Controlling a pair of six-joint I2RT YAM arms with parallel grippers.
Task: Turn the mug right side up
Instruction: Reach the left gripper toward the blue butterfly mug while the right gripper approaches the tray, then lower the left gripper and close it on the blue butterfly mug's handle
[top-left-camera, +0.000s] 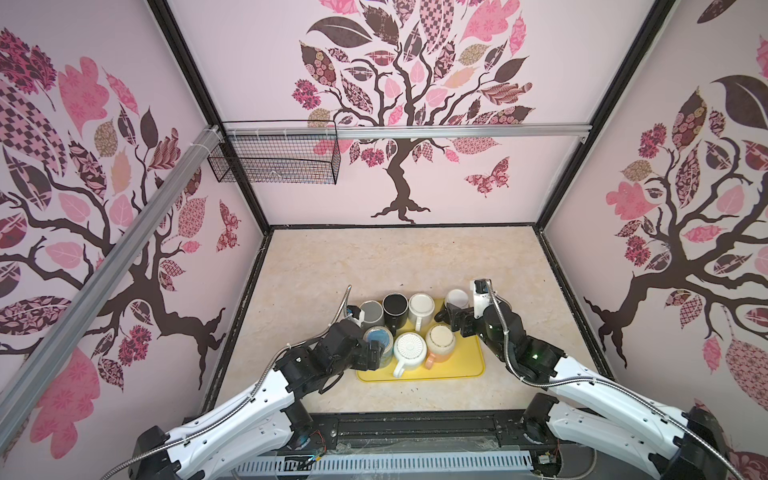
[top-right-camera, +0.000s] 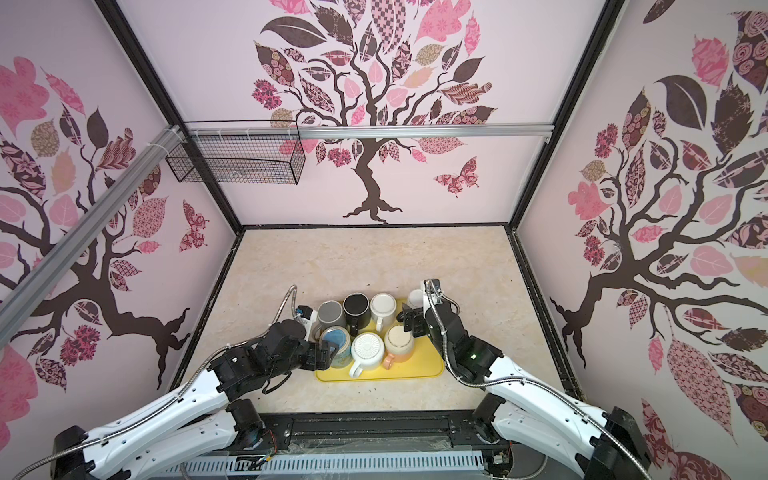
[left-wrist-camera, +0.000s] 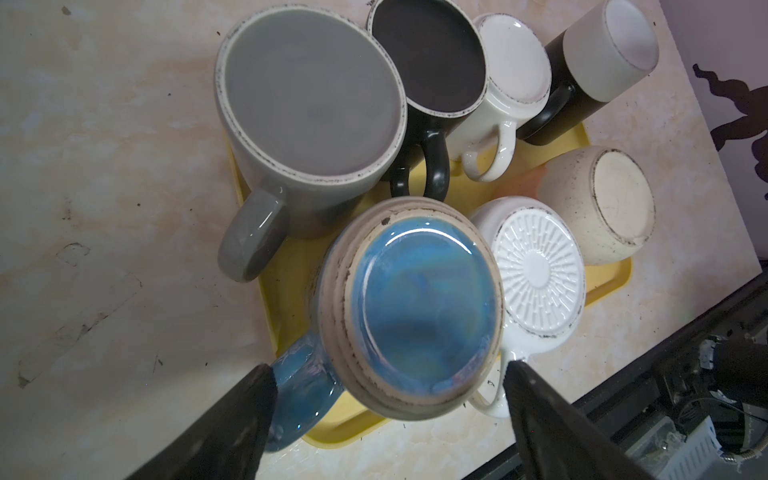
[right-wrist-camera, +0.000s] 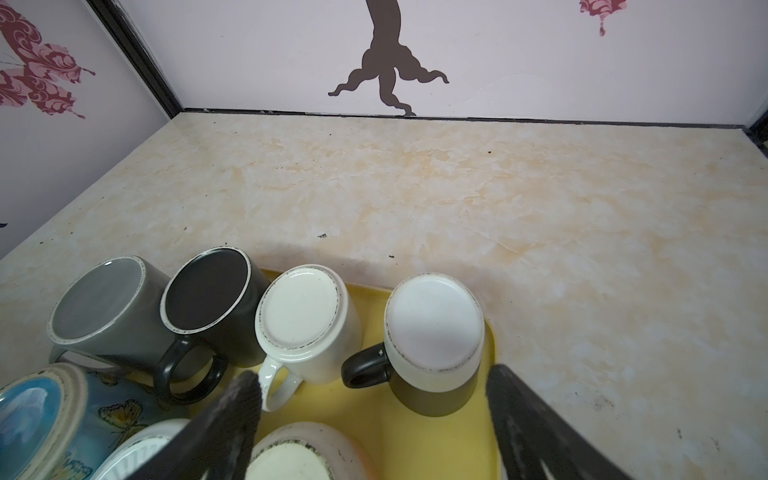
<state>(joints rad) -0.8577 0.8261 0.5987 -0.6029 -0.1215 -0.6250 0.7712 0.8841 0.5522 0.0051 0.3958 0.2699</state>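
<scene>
Since every mug on the yellow tray (top-left-camera: 457, 368) stands rim-down, the foot rings face up and the walls are the only easy grip. That seems to be why each arm frames a mug from the side. The left gripper (left-wrist-camera: 390, 372) hangs with its fingers spread wide and clasping nothing. They straddle the blue mug (left-wrist-camera: 415, 307) at the tray's near-left corner, one finger close by its handle; contact is hard to tell. The right gripper (right-wrist-camera: 374, 378) is likewise splayed and empty, with the two-tone mug (right-wrist-camera: 434, 328) at the tray's far-right corner just ahead of its fingers. Either could be the mug to turn. The blue one is glossy, with ridged bands round a raw, speckled foot. The two-tone one is a cylinder, pale above a dark band, with a black loop handle. Beside the blue mug, toward the tray's middle, a white mug (left-wrist-camera: 538, 270) shows a moulded sunburst base. The tray looks like smooth plastic with a raised lip.
</scene>
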